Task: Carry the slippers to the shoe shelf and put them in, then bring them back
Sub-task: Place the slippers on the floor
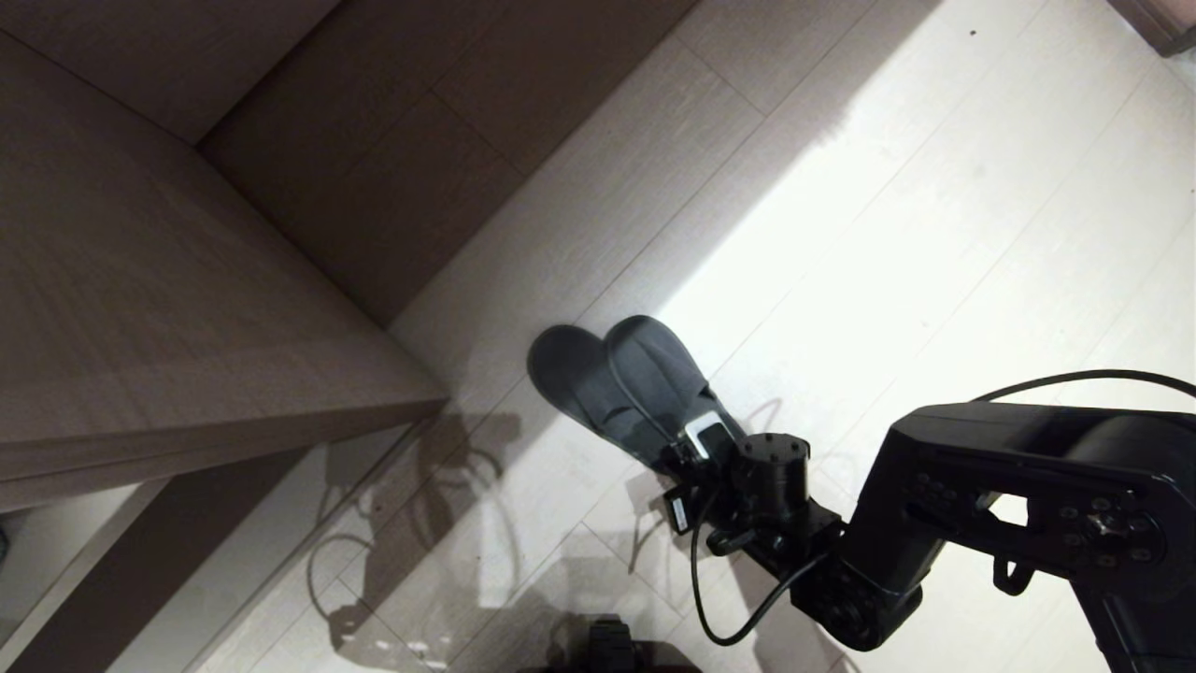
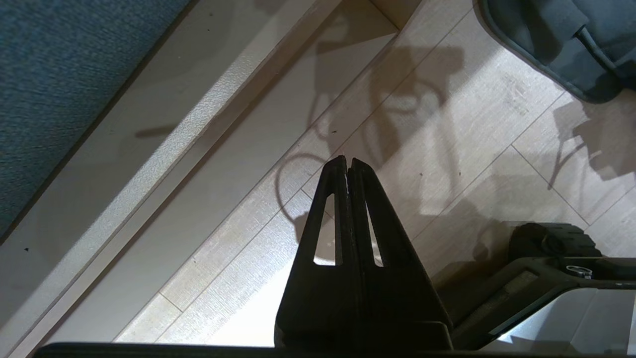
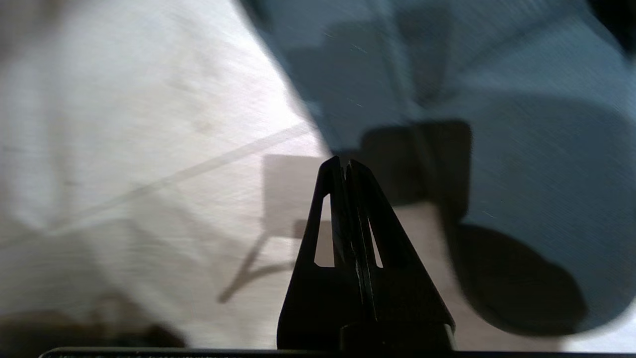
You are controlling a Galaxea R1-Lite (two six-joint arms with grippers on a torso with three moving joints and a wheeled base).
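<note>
Two dark slate-grey slippers (image 1: 617, 383) lie side by side, overlapping, on the pale floor in front of the wood unit. My right gripper (image 3: 346, 161) is shut with nothing between its fingers. Its tips hang low over the floor at the edge of the slippers (image 3: 521, 149), near their heel end. The right arm (image 1: 934, 523) reaches in from the lower right. My left gripper (image 2: 348, 160) is also shut and holds nothing; it is parked above the floor, with the slippers (image 2: 546, 44) off to one side. The shoe shelf unit (image 1: 187, 327) fills the left side, its opening mostly hidden under its top.
A dark wood-laminate wall panel (image 1: 420, 140) runs along the back left. Pale plank floor (image 1: 934, 234) spreads to the right, brightly lit. A pale ledge (image 2: 149, 149) runs beside the left gripper. Part of my base (image 1: 607, 645) shows at the bottom edge.
</note>
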